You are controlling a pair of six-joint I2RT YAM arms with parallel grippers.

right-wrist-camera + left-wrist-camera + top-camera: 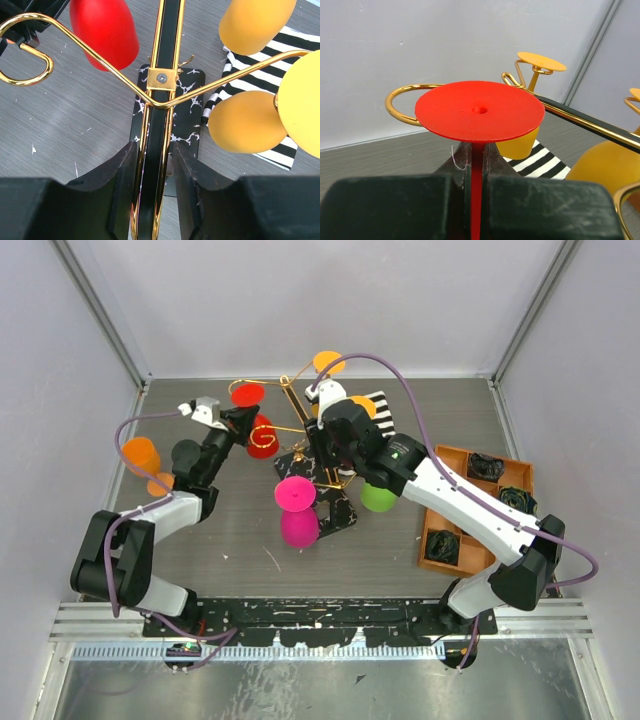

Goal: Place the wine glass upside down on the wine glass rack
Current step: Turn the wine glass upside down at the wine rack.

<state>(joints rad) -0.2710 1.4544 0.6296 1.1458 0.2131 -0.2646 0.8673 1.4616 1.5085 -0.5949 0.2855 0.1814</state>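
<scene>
Red wine glass (480, 112) stem mostly inside left pincer (478, 162).

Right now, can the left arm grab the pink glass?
Probably not yet. The left gripper is shut on the stem of the red glass, so it's busy. The pink glass sits out in the open, so after letting go it likely could.
</scene>
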